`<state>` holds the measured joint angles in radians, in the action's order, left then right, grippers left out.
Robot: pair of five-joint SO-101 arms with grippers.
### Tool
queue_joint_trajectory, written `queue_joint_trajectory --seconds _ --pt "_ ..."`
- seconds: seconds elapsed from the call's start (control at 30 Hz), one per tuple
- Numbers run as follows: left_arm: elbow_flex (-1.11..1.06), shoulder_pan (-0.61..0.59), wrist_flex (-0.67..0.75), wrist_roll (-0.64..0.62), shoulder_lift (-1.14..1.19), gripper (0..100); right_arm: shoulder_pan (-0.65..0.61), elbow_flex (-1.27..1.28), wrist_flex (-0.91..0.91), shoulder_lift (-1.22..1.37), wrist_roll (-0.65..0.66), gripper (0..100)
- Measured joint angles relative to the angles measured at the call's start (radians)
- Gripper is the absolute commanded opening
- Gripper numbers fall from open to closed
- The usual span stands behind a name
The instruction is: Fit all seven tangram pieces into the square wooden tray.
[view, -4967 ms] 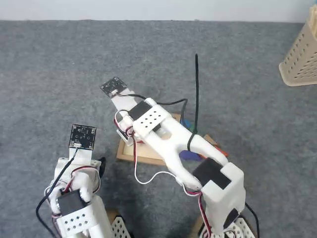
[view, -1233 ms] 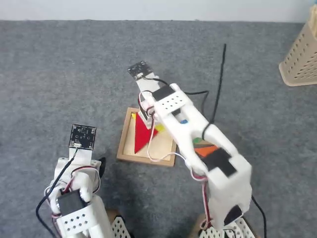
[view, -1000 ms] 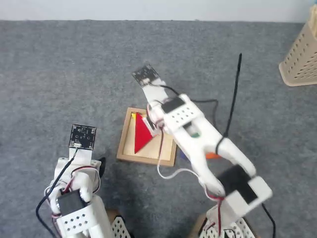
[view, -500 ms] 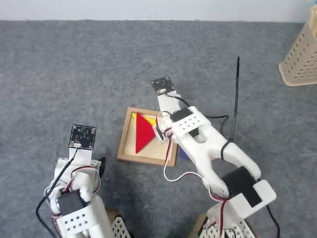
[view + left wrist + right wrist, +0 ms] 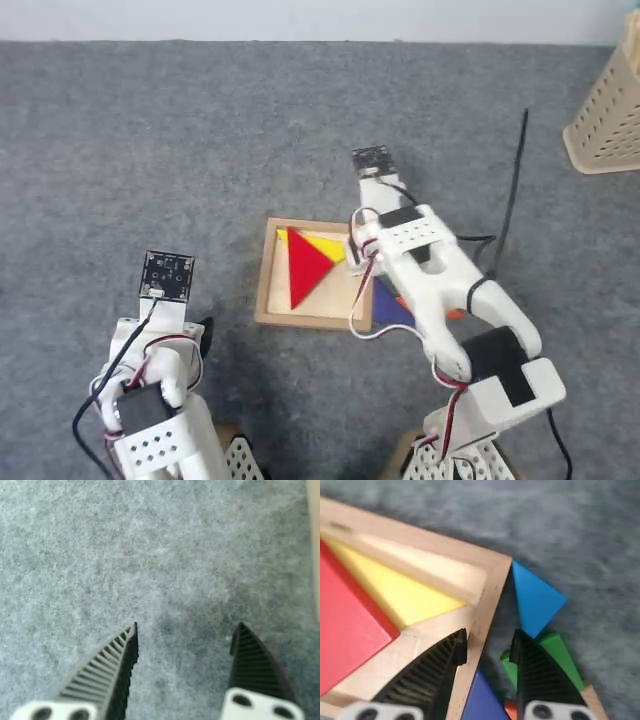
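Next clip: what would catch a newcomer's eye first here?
First the bright red triangle, lying in the wooden tray beside a yellow triangle, in the middle of the grey carpet. Next the right gripper, open, with its jaws on either side of the tray's wall. A blue triangle and a green piece lie on the carpet just outside that wall.

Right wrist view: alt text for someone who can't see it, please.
The right gripper, open, straddles one rim of the wooden tray. A red triangle and yellow triangle lie inside; a blue triangle and green piece lie outside.
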<state>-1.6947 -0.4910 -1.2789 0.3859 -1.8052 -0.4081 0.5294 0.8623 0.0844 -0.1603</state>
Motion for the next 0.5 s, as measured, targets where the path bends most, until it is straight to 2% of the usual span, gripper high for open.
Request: queue_joint_trajectory --seconds 0.27,0.5 --pt "0.0 0.0 0.0 0.0 0.0 28 0.028 -0.1 0.1 -0.018 0.005 15.2" --pt "0.0 0.0 0.0 0.0 0.0 28 -0.126 -0.129 0.109 -0.021 0.064 15.2"
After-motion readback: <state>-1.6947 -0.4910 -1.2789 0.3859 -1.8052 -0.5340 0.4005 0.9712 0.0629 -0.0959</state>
